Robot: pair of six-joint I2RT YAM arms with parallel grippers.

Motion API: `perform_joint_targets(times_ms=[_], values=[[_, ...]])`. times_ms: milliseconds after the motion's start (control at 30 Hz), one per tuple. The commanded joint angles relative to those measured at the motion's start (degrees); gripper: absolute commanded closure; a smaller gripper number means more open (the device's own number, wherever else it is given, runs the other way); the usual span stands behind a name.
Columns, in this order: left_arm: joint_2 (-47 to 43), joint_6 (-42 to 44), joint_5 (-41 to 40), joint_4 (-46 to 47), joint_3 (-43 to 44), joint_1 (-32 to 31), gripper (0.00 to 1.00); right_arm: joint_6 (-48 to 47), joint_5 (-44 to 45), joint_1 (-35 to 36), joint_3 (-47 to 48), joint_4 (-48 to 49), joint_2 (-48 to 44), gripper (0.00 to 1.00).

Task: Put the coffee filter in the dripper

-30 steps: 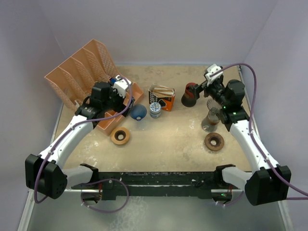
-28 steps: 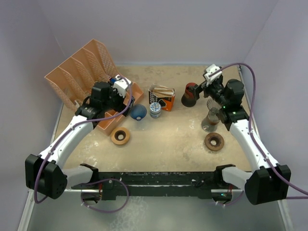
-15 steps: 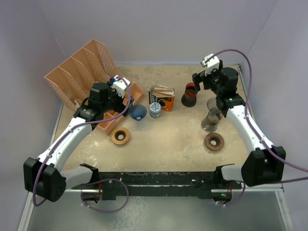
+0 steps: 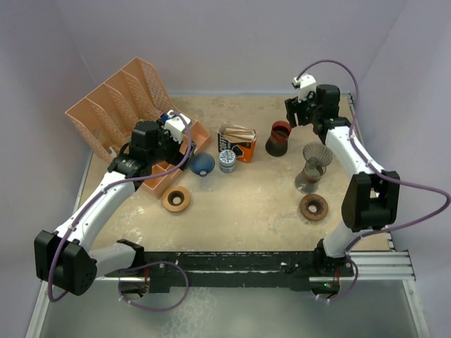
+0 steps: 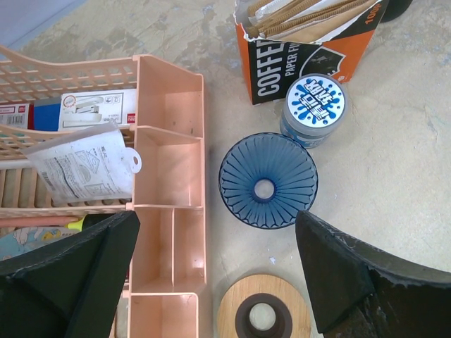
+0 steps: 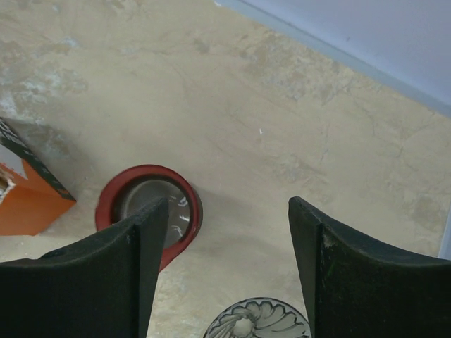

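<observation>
Brown paper coffee filters [image 5: 303, 14] stick out of an orange and black box [image 4: 236, 141] at the middle back of the table. A blue ribbed dripper [image 5: 268, 181] sits on the table [image 4: 203, 164] just in front of the box, beside the orange organizer. My left gripper [image 5: 218, 218] hovers open above the organizer's edge, near the blue dripper and a wooden ring [image 5: 262, 313], holding nothing. A clear glass dripper [image 4: 316, 155] stands on the right. My right gripper [image 6: 229, 204] is open and empty over the edge of the dark red cup, behind the glass dripper [image 6: 257, 318].
A dark red cup [image 4: 279, 137] stands right of the filter box, under my right gripper's left finger [image 6: 106, 267]. A tin with a blue and white lid [image 5: 313, 105] touches the box. An orange desk organizer [image 4: 116, 113] fills the back left. A second wooden ring [image 4: 313, 207] lies front right.
My right arm has swung toward the far wall, away from the glass dripper, and its jaws have narrowed somewhat. The left arm has barely moved.
</observation>
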Motion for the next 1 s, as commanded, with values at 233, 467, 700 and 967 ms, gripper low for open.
perform_joint_targets(times_ms=[233, 467, 700, 967], values=[[-2.48, -0.12, 0.11, 1.86, 0.93, -0.23, 0.08, -0.86, -8.00, -1.26, 6.94, -7.15, 7.11, 0.39], [-3.33, 0.31, -0.13, 1.60, 1.15, -0.23, 0.08, -1.08, -7.49, -1.26, 8.31, -7.76, 10.67, 0.50], [-4.15, 1.58, -1.03, 0.60, 0.85, -0.23, 0.08, -1.97, -8.65, -1.26, 10.05, -9.31, 12.50, 0.65], [-3.99, 2.81, -2.12, -0.58, 1.42, -0.23, 0.08, -2.58, -10.70, -1.26, 10.62, -11.01, 11.52, 0.83]])
